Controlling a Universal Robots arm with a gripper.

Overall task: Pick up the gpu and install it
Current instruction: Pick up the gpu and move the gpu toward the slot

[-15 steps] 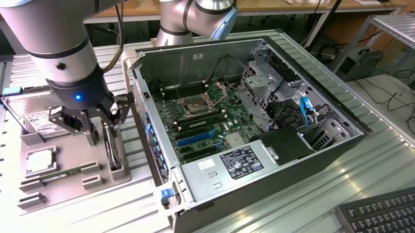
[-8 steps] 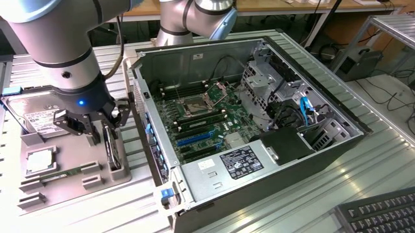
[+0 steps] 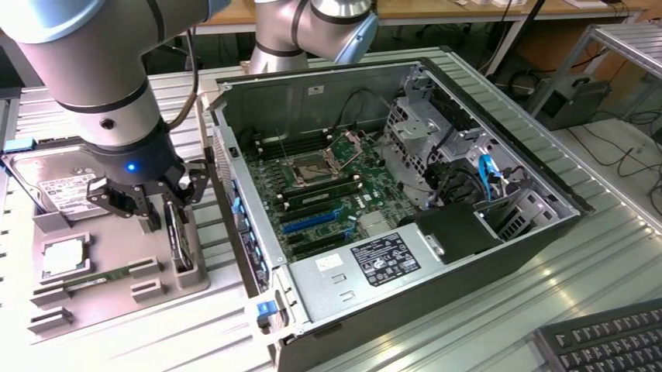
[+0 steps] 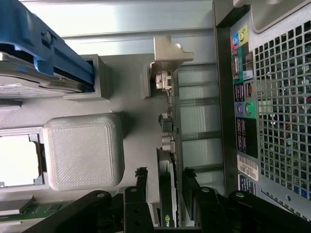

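Holder tray [image 4: 82, 150]: grey plastic, matt, with fine ridged print lines on the raised block.
Gpu [image 4: 168, 204]: black edge, low sheen, with bright metal connectors along it.
Gripper [image 4: 165, 182]: matt black.
Computer case [image 4: 286, 121]: bare sheet metal with a dull sheen and a perforated grille.
Tabletop [image 3: 579, 263]: ribbed metal, brushed, semi-glossy.
Hard drive [image 3: 67, 190]: silver metal with a white paper label.
Rail [image 4: 48, 53]: smooth blue plastic.

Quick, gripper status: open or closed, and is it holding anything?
Gripper: open, holding nothing; its fingers stand on either side of the thin black graphics card, which stands on edge in the grey holder tray.
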